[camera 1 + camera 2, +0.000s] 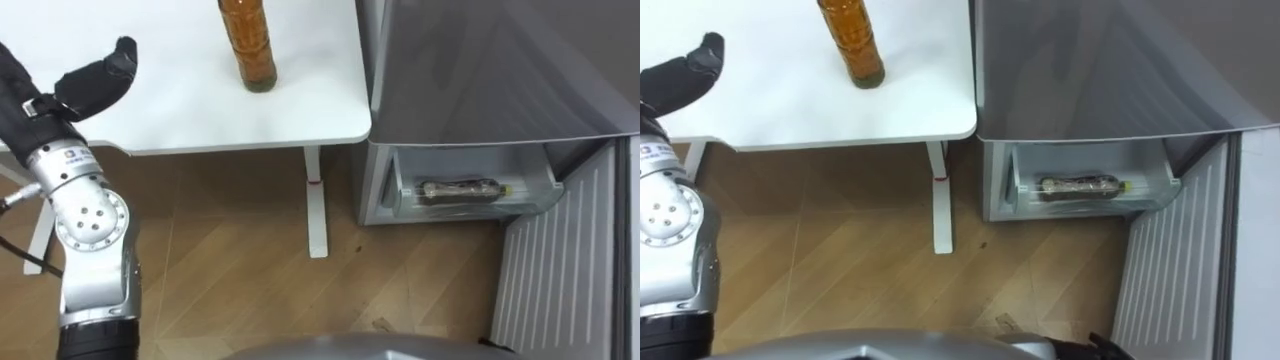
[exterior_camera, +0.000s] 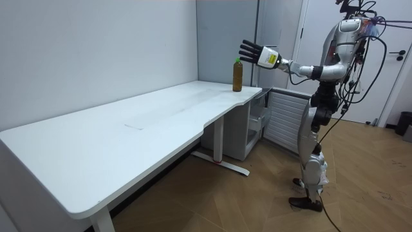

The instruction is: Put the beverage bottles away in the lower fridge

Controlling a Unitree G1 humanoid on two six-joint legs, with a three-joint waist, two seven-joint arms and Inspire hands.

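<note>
**Amber bottle (image 1: 250, 45) upright on the table, second bottle (image 1: 460, 190) in the fridge drawer**

Glossy and ribbed, the amber bottle stands at the right end of the smooth white table (image 1: 300, 110). The left hand (image 1: 95, 72), black-gloved on a silver wrist, is raised to the left of it, well apart, with fingers straight and spread, holding nothing. Right of the table, the grey fridge (image 1: 480, 70) has its lower drawer (image 1: 540, 185) open. The second bottle lies on its side inside, beside the ribbed white door (image 1: 560, 270).

You have 1 amber bottle (image 1: 248, 48) standing upright on the white surface (image 1: 180, 105), near its corner. 1 dark bottle (image 1: 458, 190) lies on its side in the open lower fridge drawer (image 1: 404, 192).
</note>
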